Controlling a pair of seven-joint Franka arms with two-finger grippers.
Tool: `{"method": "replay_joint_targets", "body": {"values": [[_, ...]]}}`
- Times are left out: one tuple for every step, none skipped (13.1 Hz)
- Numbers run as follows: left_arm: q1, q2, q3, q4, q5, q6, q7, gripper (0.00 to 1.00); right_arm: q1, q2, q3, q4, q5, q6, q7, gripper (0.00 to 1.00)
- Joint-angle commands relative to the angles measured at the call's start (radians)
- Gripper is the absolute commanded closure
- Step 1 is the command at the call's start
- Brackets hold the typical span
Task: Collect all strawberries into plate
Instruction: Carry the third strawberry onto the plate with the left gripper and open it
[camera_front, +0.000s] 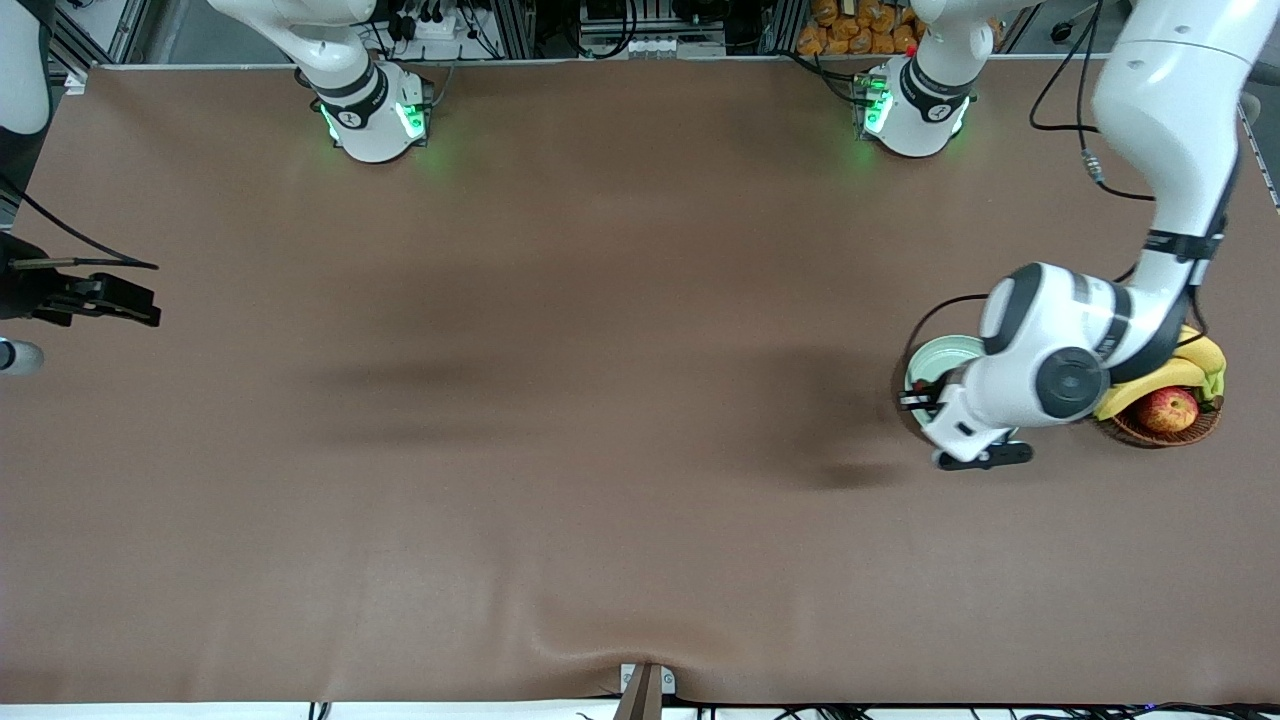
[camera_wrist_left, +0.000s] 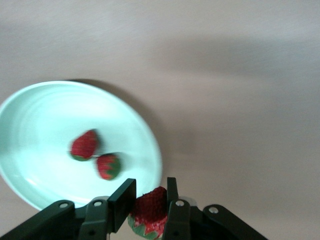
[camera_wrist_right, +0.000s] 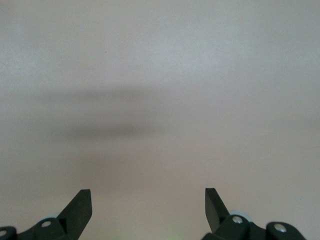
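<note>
The pale mint-green plate (camera_front: 950, 352) lies near the left arm's end of the table, beside the basket. In the left wrist view the plate (camera_wrist_left: 45, 115) holds two strawberries (camera_wrist_left: 84, 145) (camera_wrist_left: 108, 166). My left gripper (camera_wrist_left: 150, 192) is shut on a third strawberry (camera_wrist_left: 150, 210) and holds it in the air right at the plate's rim. In the front view the left gripper (camera_front: 925, 397) is over the plate's edge, and the arm hides much of the plate. My right gripper (camera_front: 140, 305) waits, open and empty, over bare table at the right arm's end; it also shows in the right wrist view (camera_wrist_right: 148, 197).
A brown wicker basket (camera_front: 1165, 432) with a red-yellow apple (camera_front: 1168, 408) and bananas (camera_front: 1165, 378) stands beside the plate, toward the left arm's end. The brown table cover (camera_front: 600, 400) has a small ridge near the front edge.
</note>
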Motion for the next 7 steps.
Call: {"method": "replay_joint_targets", "body": {"values": [[0.078,-0.020,-0.017,-0.060,0.064,-0.007,0.060,0.88,-0.039,-0.032,0.027,-0.032,0.028,-0.002,-0.010,0.00],[0.087,-0.022,-0.017,-0.066,0.069,-0.007,0.086,0.80,-0.042,-0.038,0.027,-0.032,0.027,-0.002,-0.013,0.00],[0.095,-0.025,-0.017,-0.069,0.069,-0.008,0.102,0.69,-0.047,-0.043,0.027,-0.032,0.025,-0.002,-0.014,0.00],[0.113,-0.034,-0.017,-0.074,0.070,-0.008,0.105,0.49,-0.047,-0.043,0.025,-0.032,0.025,-0.011,-0.011,0.00],[0.116,-0.046,-0.019,-0.078,0.069,-0.010,0.108,0.00,-0.047,-0.035,0.025,-0.023,0.018,-0.036,-0.010,0.00],[0.118,-0.061,-0.019,-0.078,0.069,-0.018,0.111,0.00,-0.047,-0.032,0.024,-0.022,0.016,-0.042,-0.010,0.00],[0.116,-0.077,-0.020,-0.074,0.067,-0.034,0.111,0.00,-0.047,-0.031,0.022,-0.025,0.016,-0.044,-0.010,0.00]]}}
